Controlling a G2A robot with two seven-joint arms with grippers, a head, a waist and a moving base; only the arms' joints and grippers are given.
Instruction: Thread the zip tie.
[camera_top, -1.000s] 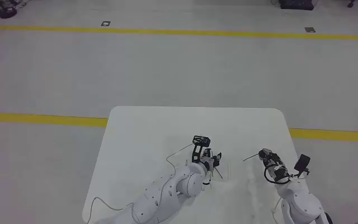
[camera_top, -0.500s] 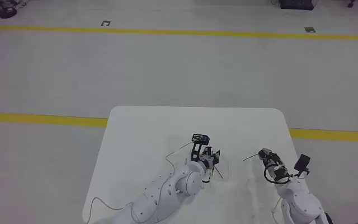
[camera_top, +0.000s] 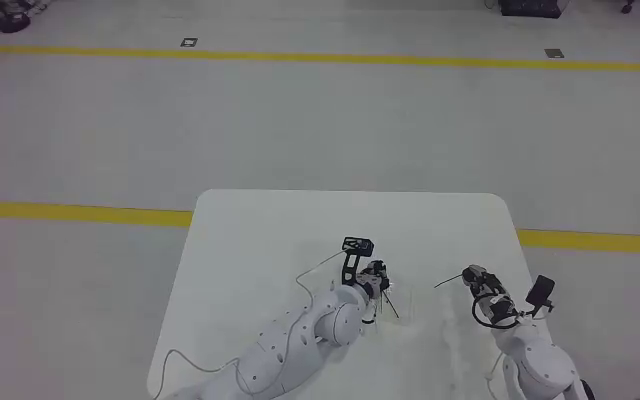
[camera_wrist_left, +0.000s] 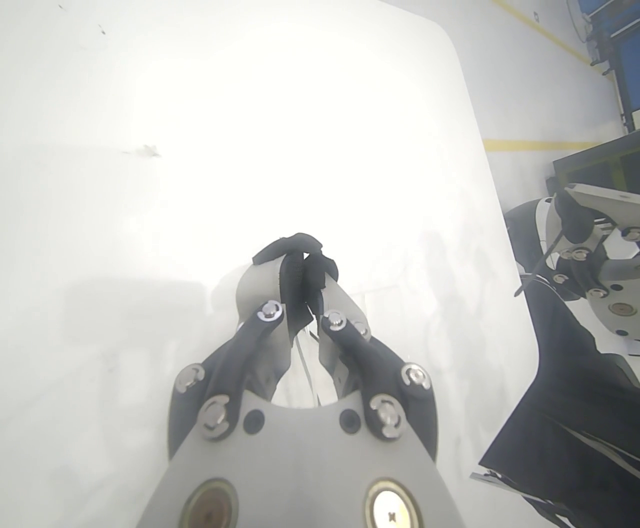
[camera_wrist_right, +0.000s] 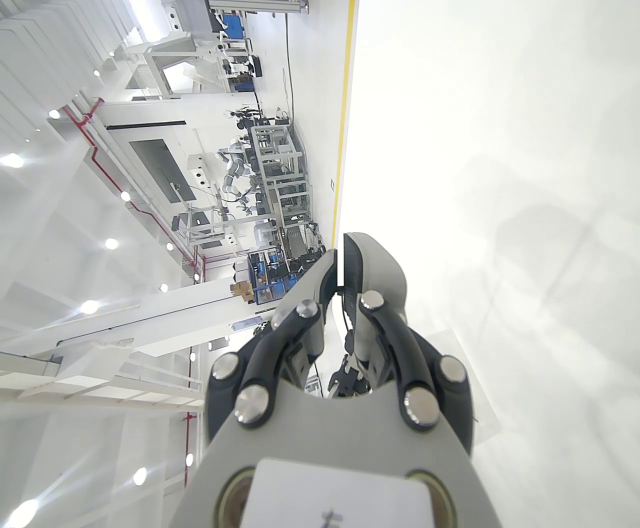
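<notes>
Left hand (camera_wrist_left: 303, 260) pinched shut on zip tie (camera_top: 391, 305) over bench (camera_top: 260, 240), near centre. Right hand (camera_wrist_right: 341, 260) clamped on thin dark strip (camera_top: 447, 281), well apart at right. Likely need: close gap slowly, line tip up with head, hold both grips firm.

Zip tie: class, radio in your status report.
Left gripper shut on a thin strip. Right gripper shut on zip tie, tip toward left. Ends apart, unthreaded; nothing seen between.
</notes>
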